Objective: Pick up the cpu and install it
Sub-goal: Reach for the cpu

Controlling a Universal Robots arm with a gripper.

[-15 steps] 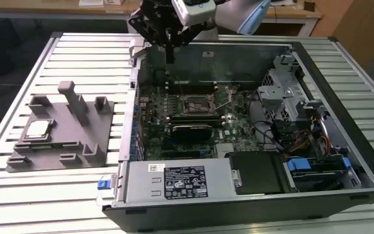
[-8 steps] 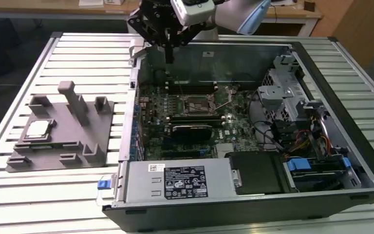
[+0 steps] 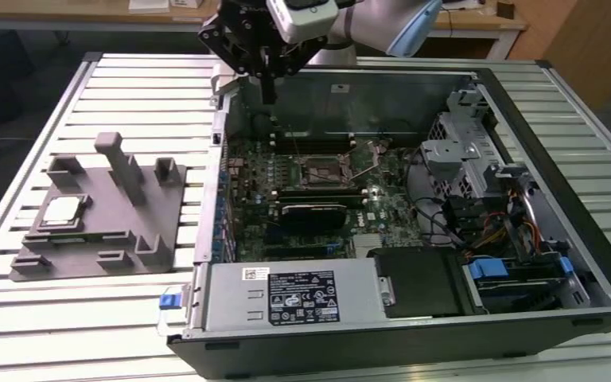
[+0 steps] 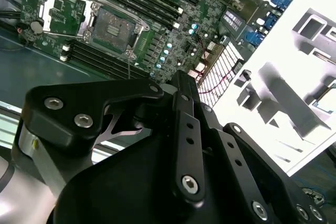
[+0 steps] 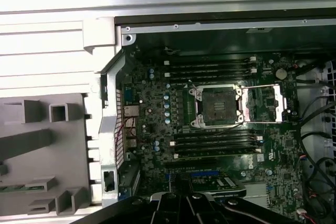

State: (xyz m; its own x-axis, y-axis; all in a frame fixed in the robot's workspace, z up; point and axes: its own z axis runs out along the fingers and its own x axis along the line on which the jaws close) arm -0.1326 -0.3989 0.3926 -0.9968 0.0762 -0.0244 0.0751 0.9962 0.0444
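The cpu [image 3: 61, 211], a small silvery square chip with a pale rim, lies flat on the grey plastic tray [image 3: 104, 247] at the exterior view's left, outside the computer case. My gripper [image 3: 268, 94] hangs above the case's back left corner, far from the chip. Its black fingers [image 4: 181, 85] are pressed together with nothing between them. On the motherboard the dark square socket [image 3: 321, 169] is uncovered, and its metal frame [image 5: 268, 106] is folded back beside it. Both wrist views look down on the socket [image 5: 218, 107] [image 4: 113, 24].
The open computer case [image 3: 560, 95] sits on a slatted metal table [image 3: 125, 79]. Memory slots [image 5: 210, 69] flank the socket. A power supply [image 3: 284, 294], drive cages [image 3: 465, 151] and cables [image 3: 496, 231] crowd the case. The tray has several upright posts [image 3: 125, 171].
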